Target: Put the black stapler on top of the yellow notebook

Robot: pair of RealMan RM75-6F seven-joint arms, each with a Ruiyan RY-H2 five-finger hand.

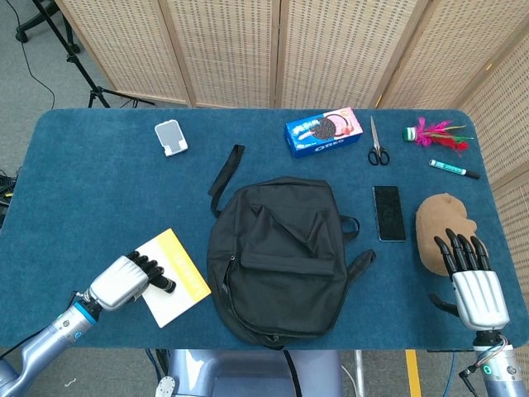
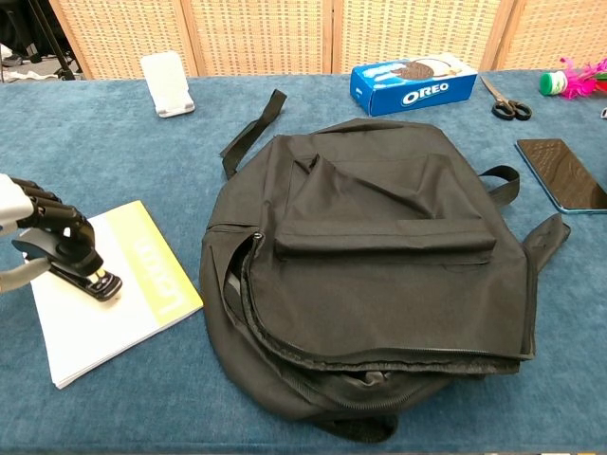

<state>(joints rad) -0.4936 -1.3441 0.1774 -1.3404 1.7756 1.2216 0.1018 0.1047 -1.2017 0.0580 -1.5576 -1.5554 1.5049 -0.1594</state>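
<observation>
While the left hand (image 2: 38, 242) curls its fingers around the black stapler (image 2: 83, 277), the stapler's front end rests on the white page of the yellow notebook (image 2: 142, 284), near the notebook's middle. Grip is closed on the stapler; thumb sits under its rear, fingers (image 2: 66, 227) wrapped over the top

Right hand (image 1: 473, 273) is held well above the table's near right corner, palm down, fingers spread and straight, holding nothing; fingertips just overlap the brown lump (image 1: 442, 231) beside it

Head view: whole blue table (image 1: 83, 190), both hands, notebook lying at an angle with its yellow band toward the backpack. Stapler mostly hidden under the left hand (image 1: 124, 281) there; only a dark tip shows. Chest view: stapler's body and jaw clear, contact with the page visible; right hand out of this view

Around: black backpack (image 1: 277, 256) mid-table, main zip open along the near side, loose strap trailing up-left; it lies just right of the notebook, apart from it. Far side: white phone stand (image 1: 170, 136), Oreo box (image 1: 324, 131), scissors (image 1: 378, 145), pink feathered shuttlecock (image 1: 434, 134), marker pen (image 1: 453, 169). Dark phone (image 1: 388, 212) between backpack and brown lump. Nothing stands between the left hand and the notebook
</observation>
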